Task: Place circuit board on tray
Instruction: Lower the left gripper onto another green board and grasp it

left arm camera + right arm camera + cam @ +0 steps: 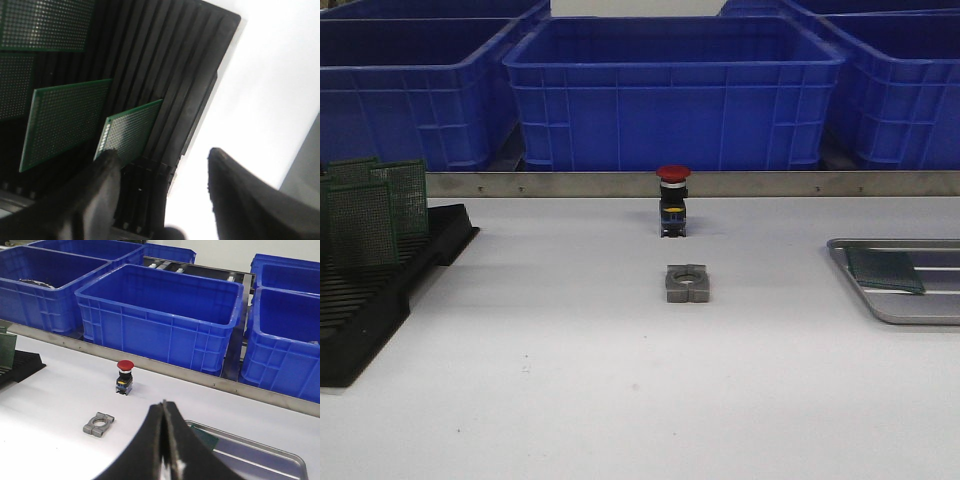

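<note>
While the left gripper [160, 172], jaws part open, hovers over boards upright in the black rack [380, 290] and one circuit board [883, 270] lies on the tray [910, 308], the right gripper [165, 450] is closed empty; boards look thin, stiff, light, so pinch the top edge.

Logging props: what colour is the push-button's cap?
Red, on the push-button; clearest in the front view.

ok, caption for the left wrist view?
Open left gripper beside green circuit boards standing in the black slotted rack.

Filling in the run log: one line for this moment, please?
left gripper open over rack | right gripper shut, empty | one circuit board on tray
</note>
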`<state>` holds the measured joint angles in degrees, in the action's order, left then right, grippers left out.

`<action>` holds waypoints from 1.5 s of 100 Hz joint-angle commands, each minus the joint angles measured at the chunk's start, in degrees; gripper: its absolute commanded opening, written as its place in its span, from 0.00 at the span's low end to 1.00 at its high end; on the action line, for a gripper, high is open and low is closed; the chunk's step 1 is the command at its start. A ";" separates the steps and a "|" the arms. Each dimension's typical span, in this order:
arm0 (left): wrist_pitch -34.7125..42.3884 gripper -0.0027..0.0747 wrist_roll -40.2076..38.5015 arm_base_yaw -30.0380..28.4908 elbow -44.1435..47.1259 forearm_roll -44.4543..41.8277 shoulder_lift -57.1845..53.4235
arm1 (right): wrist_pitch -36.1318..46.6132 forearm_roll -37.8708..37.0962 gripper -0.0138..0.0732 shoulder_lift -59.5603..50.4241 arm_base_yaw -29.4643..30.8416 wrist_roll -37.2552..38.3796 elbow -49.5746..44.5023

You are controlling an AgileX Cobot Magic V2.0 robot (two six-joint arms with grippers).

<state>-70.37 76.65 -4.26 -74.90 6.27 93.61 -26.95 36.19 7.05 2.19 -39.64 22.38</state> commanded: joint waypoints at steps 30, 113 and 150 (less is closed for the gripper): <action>3.19 0.51 5.32 -0.08 -1.18 0.34 -2.02 | 3.76 1.29 0.03 0.58 -0.21 -0.36 1.20; 7.20 0.51 9.83 -0.08 -1.18 0.85 3.88 | 3.47 1.29 0.03 0.58 -0.21 -0.36 1.20; 6.61 0.51 9.83 -0.08 -1.38 1.05 6.92 | 2.82 1.29 0.03 0.58 -0.21 -0.36 1.20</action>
<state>-63.48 86.43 -4.26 -74.81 6.25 102.87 -27.26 36.19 7.05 2.19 -39.64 22.38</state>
